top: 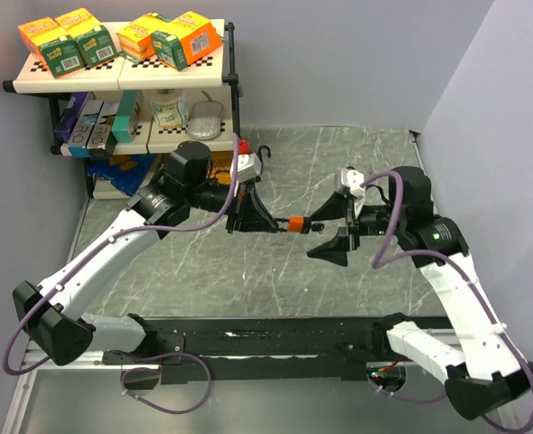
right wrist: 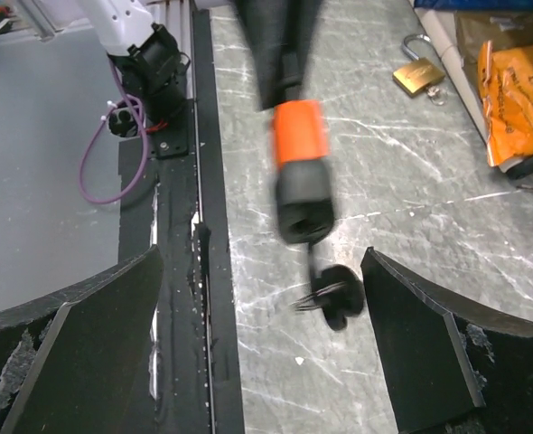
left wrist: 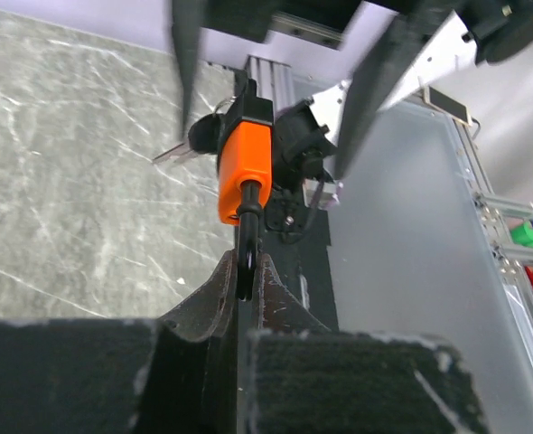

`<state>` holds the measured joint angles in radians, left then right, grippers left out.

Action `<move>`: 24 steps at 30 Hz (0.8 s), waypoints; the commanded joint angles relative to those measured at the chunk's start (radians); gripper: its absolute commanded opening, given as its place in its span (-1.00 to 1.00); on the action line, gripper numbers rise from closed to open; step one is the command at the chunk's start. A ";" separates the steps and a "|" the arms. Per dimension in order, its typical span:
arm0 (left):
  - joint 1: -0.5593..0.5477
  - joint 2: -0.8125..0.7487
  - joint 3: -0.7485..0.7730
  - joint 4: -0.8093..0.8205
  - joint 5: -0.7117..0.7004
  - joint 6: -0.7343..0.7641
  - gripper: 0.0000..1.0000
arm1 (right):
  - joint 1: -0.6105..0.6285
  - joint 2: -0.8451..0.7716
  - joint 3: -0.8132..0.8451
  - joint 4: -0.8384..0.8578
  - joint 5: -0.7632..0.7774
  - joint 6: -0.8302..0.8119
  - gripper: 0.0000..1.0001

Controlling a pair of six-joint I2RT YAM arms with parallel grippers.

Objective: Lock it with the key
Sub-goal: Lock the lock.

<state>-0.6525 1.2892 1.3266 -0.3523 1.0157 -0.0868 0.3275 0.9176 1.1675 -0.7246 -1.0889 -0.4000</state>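
An orange and black padlock (top: 294, 224) hangs in the air over the table's middle. My left gripper (top: 268, 221) is shut on its black shackle (left wrist: 245, 264), with the orange body (left wrist: 245, 170) pointing away from the fingers. Black-headed keys (right wrist: 335, 297) dangle, blurred, from the lock's black end (right wrist: 303, 203); they also show in the left wrist view (left wrist: 194, 145). My right gripper (top: 326, 231) is open, with one finger on each side of the lock's key end and touching nothing. Its fingers (right wrist: 427, 336) stand wide apart around the keys.
A brass padlock (right wrist: 417, 76) lies on the marble table beside an orange bag (right wrist: 516, 99). A three-level shelf (top: 122, 77) with boxes stands at the back left. A black rail (top: 275, 339) runs along the near edge.
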 commanded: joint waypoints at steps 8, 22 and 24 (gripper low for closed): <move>-0.055 -0.047 0.031 0.019 0.006 0.032 -0.98 | 0.010 0.061 0.080 0.024 -0.078 -0.033 0.58; -0.076 -0.045 0.002 0.088 -0.020 -0.042 -0.98 | 0.073 0.107 0.087 -0.015 -0.068 -0.085 -0.03; -0.076 -0.045 0.000 0.088 -0.032 -0.036 -0.98 | 0.079 0.113 0.095 -0.022 -0.074 -0.089 -0.27</move>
<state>-0.7235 1.2842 1.3277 -0.3454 0.9859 -0.1101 0.3901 1.0218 1.2110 -0.7368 -1.1339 -0.4538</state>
